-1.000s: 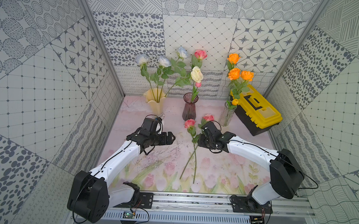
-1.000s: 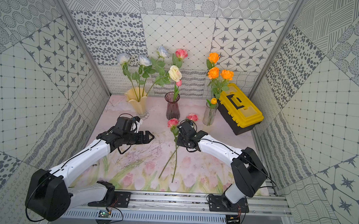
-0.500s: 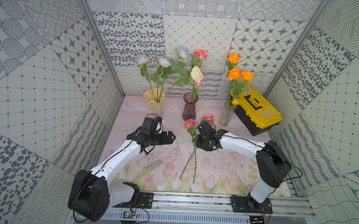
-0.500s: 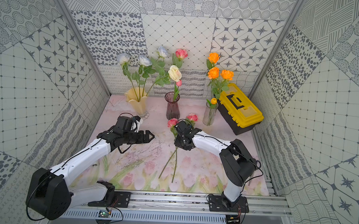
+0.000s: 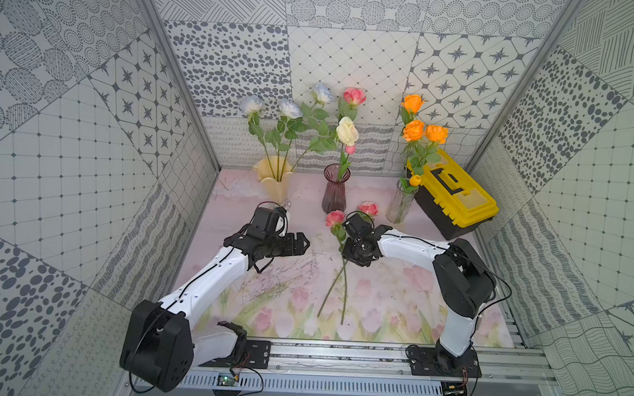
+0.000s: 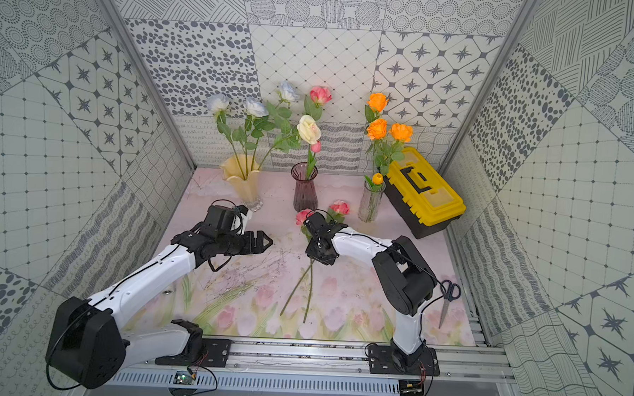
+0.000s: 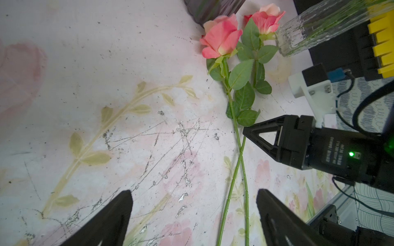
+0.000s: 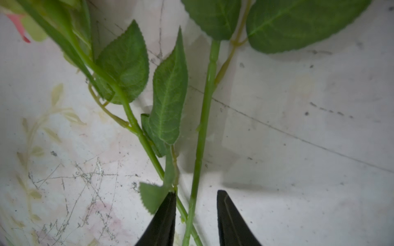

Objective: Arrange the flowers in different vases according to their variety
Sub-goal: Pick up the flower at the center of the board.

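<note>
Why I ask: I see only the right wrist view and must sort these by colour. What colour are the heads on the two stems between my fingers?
Observer: Both are pink roses, lying flat on the mat under your right hand.
Operator: Which vase has pink in it?
Observer: The dark purple vase; it holds a tall pink rose, a pink bud and a cream rose.
Operator: Is the other arm in my way?
Observer: No. The left hand hovers open beside the stems, apart from them.
</note>
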